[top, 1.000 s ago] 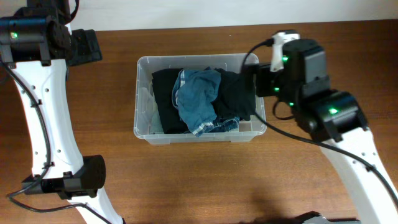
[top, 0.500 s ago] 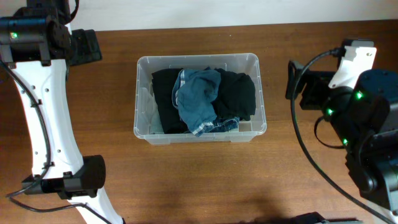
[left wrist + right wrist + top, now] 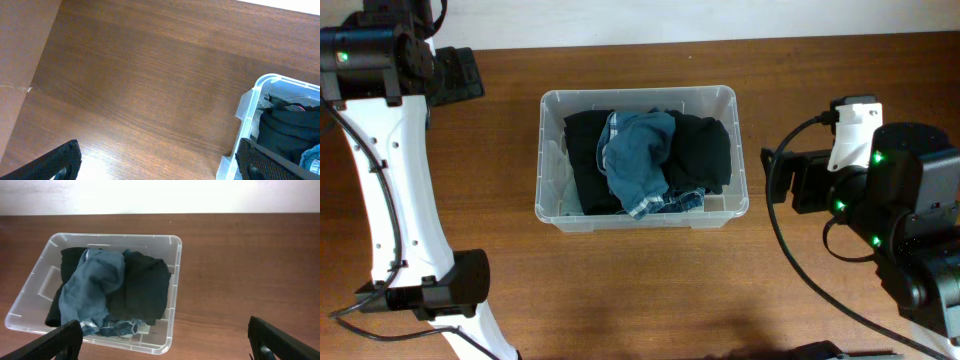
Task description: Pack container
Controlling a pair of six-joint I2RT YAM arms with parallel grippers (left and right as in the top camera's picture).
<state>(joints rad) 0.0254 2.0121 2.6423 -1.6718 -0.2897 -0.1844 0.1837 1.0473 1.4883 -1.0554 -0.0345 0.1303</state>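
Observation:
The clear container stands mid-table in the overhead view. It holds black clothes with a blue denim garment lying on top. My left gripper is open and empty at the far left, well away from the container. In the left wrist view its fingers straddle bare wood, with the container's corner at the right. My right gripper is open and empty, to the right of the container. The right wrist view looks down on the container, the blue garment and the black clothes.
The brown wooden table runs to a white wall at the back. The left arm's white links and black base joint stand at the front left. The right arm's body fills the right side.
My right arm has pulled back from over the container's right end to the table on its right. The left arm and the clothes have not moved.

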